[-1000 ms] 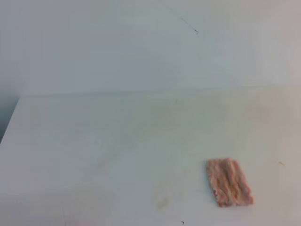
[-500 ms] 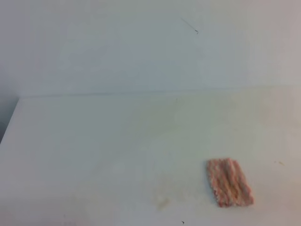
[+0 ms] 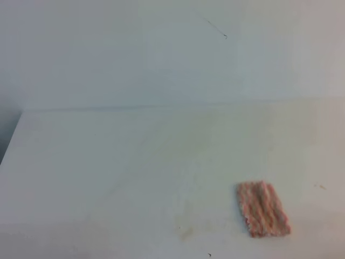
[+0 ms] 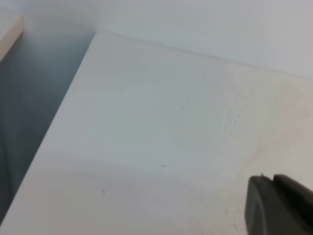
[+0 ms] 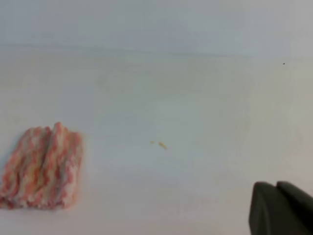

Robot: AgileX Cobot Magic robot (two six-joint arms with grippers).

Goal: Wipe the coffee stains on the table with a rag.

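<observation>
The rag (image 3: 263, 209), a small pink-and-white ridged cloth, lies flat on the white table (image 3: 108, 162) at the front right. It also shows at the left of the right wrist view as the rag (image 5: 41, 169). The coffee stains (image 3: 186, 232) are only a faint beige smudge to the left of the rag. My right gripper (image 5: 277, 208) hangs well to the right of the rag, its dark fingers pressed together and holding nothing. Over the table's left part, my left gripper (image 4: 274, 205) is likewise shut and empty. Neither gripper shows in the exterior view.
A tiny tan speck (image 5: 162, 145) lies on the table between the rag and my right gripper. The table's left edge (image 4: 58, 117) drops off to a dark gap. A white wall (image 3: 161, 54) rises behind the table.
</observation>
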